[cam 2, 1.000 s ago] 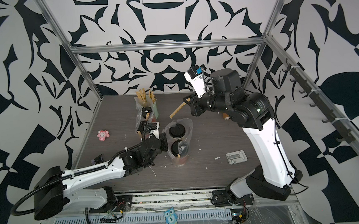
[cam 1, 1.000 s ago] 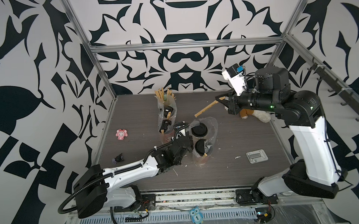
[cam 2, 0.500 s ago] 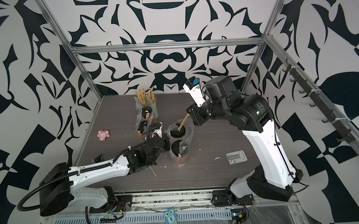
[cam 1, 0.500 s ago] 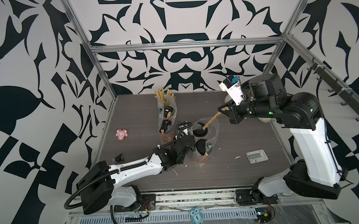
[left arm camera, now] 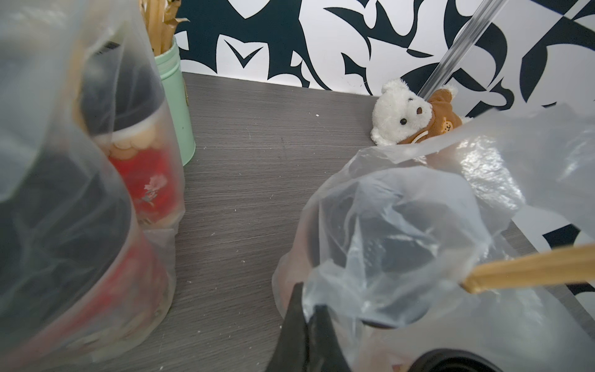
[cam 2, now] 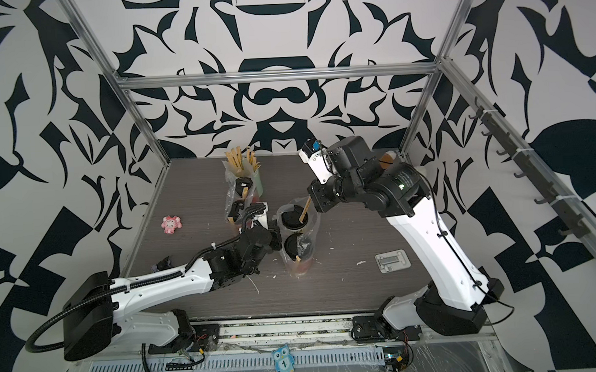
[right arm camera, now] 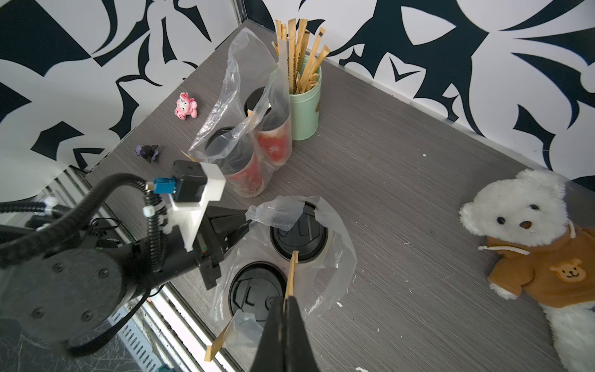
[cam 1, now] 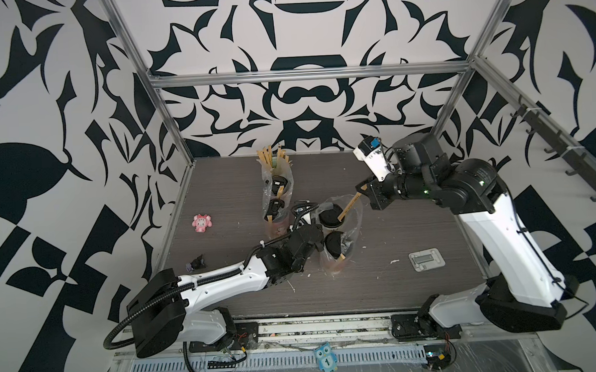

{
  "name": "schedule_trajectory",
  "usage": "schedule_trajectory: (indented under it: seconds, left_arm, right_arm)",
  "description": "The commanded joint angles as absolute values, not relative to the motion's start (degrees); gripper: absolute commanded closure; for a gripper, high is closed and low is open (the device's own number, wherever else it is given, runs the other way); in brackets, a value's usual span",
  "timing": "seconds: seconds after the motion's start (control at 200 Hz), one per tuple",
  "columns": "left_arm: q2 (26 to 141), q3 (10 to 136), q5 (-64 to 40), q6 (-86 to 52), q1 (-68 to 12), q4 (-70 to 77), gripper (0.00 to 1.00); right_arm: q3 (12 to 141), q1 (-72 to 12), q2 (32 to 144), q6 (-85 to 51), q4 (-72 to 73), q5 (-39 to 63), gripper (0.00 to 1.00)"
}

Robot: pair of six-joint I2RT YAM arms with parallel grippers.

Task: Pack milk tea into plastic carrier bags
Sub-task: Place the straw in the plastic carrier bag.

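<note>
Centre frame: right gripper clamped on a stick, its tip over two cups in the bag; left gripper pinches that bag's rim. Risk: the stick snags the film or shoves a lid, tipping a cup. The other two cups sit bagged, upper centre.

Left arm, right arm: white shells, black joints, bases; black ribbed conduit at left base; jaws black, tapered.
</note>
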State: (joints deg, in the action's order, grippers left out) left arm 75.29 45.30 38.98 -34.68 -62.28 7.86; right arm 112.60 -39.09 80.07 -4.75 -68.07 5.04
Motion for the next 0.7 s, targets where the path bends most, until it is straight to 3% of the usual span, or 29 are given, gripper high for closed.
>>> schedule_trajectory:
  seconds: [0.0, 0.44, 0.695]
  left_arm:
    - [73.68, 44.57, 39.34, -35.51, -62.39, 8.57, 1.00]
    - [73.43, 43.59, 39.35, -35.95, -62.34, 8.83, 1.00]
    - [73.48, 43.42, 39.97, -35.88, -62.36, 8.79, 1.00]
  right_arm:
    - [110.85, -39.29, 78.49, -5.08, -59.53, 5.53, 1.00]
    - [101.26, -39.11, 77.52, -7.23, -44.91, 3.51, 1.00]
    - [101.01, -39.07, 79.86, -6.68, -44.42, 3.01, 1.00]
